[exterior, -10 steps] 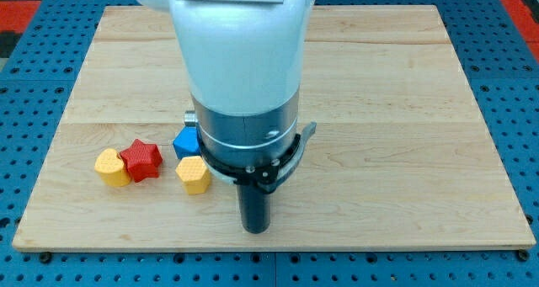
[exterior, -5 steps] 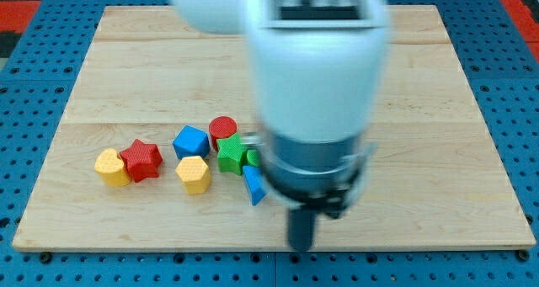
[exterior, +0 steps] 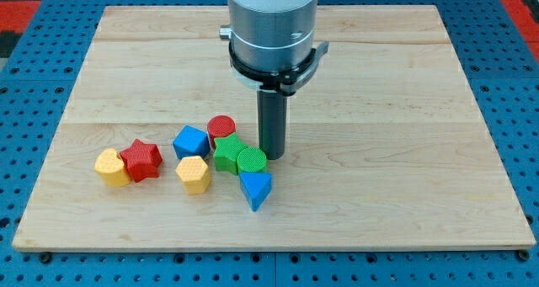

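My tip (exterior: 272, 155) rests on the wooden board (exterior: 404, 152), just right of and slightly above the green cylinder (exterior: 251, 161), close to it or touching it. A green star-like block (exterior: 226, 153) sits against that cylinder's left side. Above them is a red cylinder (exterior: 222, 127), and a blue cube (exterior: 191, 141) lies to its left. Below the green cylinder lies a blue triangle (exterior: 255, 188). A yellow hexagon (exterior: 194, 174) sits below the blue cube. Farther left, a red star (exterior: 141, 159) touches a yellow heart-shaped block (exterior: 110, 167).
The arm's grey body (exterior: 272, 26) hangs over the board's upper middle. A blue perforated table (exterior: 34, 110) surrounds the board, with red patches at the view's top corners.
The arm swung right along the view's bottom, then up toward the top. My tip went from below the yellow hexagon to beside the green cylinder, uncovering the middle blocks.
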Available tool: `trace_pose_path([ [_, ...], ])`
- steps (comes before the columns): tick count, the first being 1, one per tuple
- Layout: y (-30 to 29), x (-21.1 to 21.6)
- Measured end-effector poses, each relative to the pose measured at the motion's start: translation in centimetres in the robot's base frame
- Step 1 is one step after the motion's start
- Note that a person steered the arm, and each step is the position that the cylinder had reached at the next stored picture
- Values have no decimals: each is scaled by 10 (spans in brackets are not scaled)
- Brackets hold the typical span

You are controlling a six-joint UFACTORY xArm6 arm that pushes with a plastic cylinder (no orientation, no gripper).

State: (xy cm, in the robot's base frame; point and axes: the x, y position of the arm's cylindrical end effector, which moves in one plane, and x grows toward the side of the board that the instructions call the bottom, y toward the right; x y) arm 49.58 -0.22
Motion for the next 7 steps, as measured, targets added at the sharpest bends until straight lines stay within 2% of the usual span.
trace_pose_path([
  [4,6,14],
  [5,49,9],
  [6,82,79],
  [7,80,122],
])
